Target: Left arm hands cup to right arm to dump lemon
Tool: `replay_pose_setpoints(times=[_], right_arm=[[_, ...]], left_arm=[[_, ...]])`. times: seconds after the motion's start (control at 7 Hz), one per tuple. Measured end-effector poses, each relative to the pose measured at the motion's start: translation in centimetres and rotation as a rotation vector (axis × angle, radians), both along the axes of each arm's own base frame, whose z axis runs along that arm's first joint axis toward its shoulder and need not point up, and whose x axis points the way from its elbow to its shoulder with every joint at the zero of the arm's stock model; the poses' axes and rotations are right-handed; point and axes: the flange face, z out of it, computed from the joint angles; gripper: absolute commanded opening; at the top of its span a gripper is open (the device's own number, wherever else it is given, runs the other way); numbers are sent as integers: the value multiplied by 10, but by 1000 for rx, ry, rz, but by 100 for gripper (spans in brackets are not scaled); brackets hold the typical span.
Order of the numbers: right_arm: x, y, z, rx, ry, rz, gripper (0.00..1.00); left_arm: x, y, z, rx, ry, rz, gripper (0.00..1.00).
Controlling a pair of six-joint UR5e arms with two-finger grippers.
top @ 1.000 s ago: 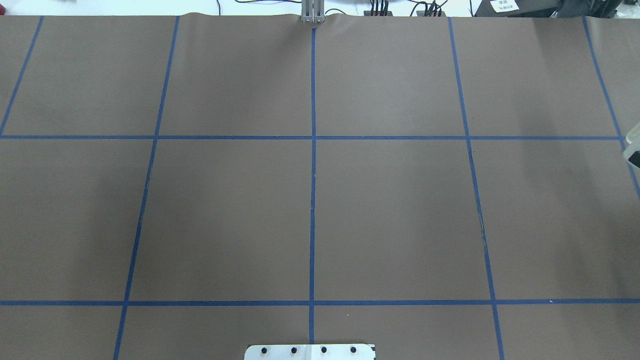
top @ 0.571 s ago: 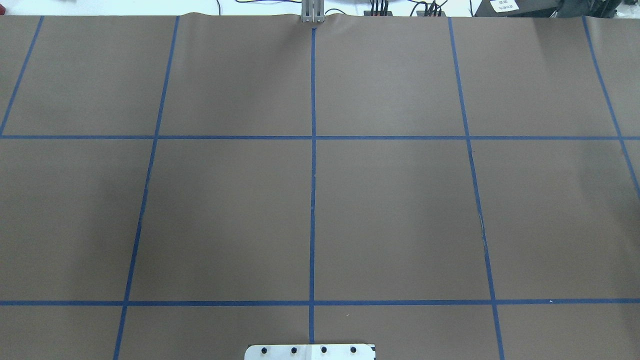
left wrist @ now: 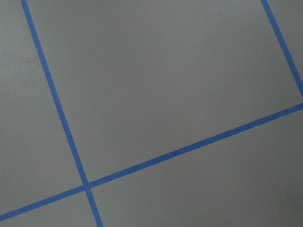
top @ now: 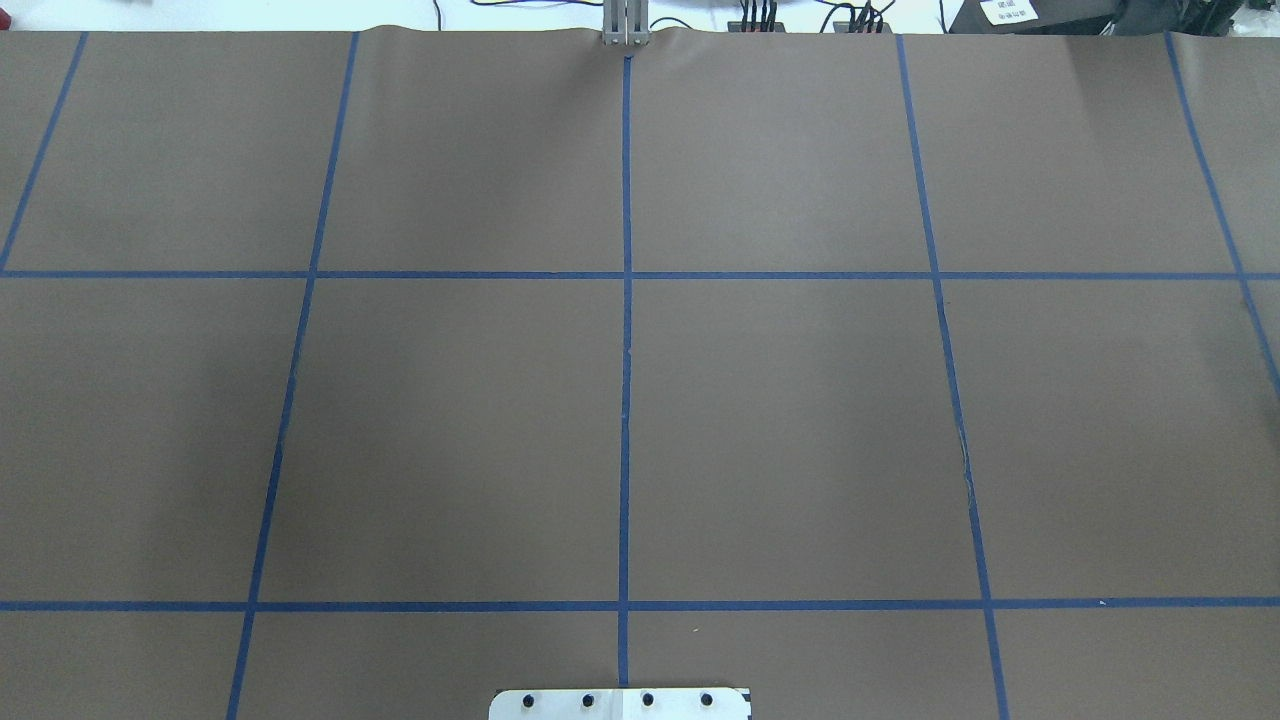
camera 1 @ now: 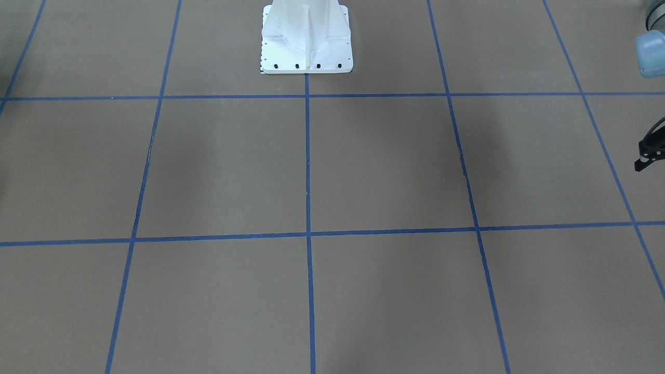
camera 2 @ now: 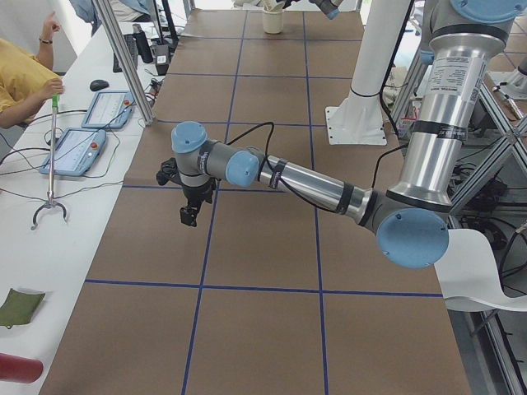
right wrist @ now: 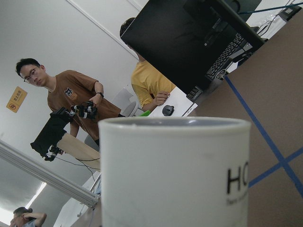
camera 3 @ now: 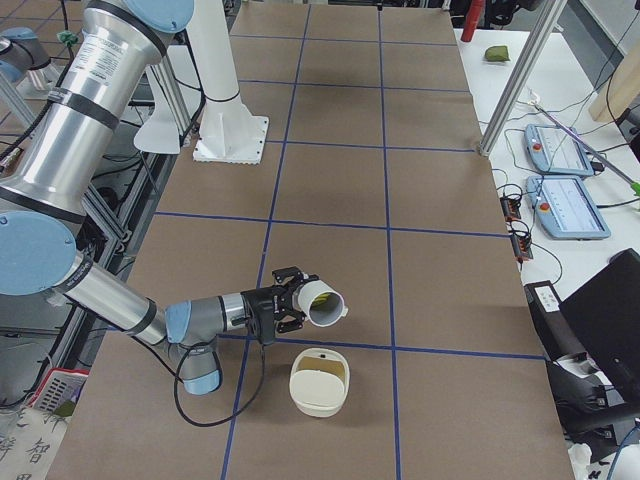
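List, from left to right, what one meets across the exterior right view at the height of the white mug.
right arm → right gripper → cup → black monitor at the right edge. The cream container below the cup overlaps it sideways, so it is left out.

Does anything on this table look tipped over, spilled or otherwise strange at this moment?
Only the mug at the right claw: it hangs on its side above the table, mouth sideways, with the lemon inside. A cream bowl stands near it on the table. Nothing is spilled.
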Motion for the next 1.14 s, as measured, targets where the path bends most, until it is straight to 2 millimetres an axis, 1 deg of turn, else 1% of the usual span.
replay_pose_setpoints(times=[0.29,0.43,0.71,1.14], right_arm=[[16,12,13,-27,-107,10,0],[18,13,14,-45,-162,16,0],[15,6,12,-85,-316,19,0],[19,5,11,-134,-525,20,0]], left_arm=[[2,-2,-3,0,2,-2,100],[2,-2,-4,-1,3,-2,100],[3,-2,-4,-2,3,-2,100],[3,-3,-5,-1,3,-3,100]])
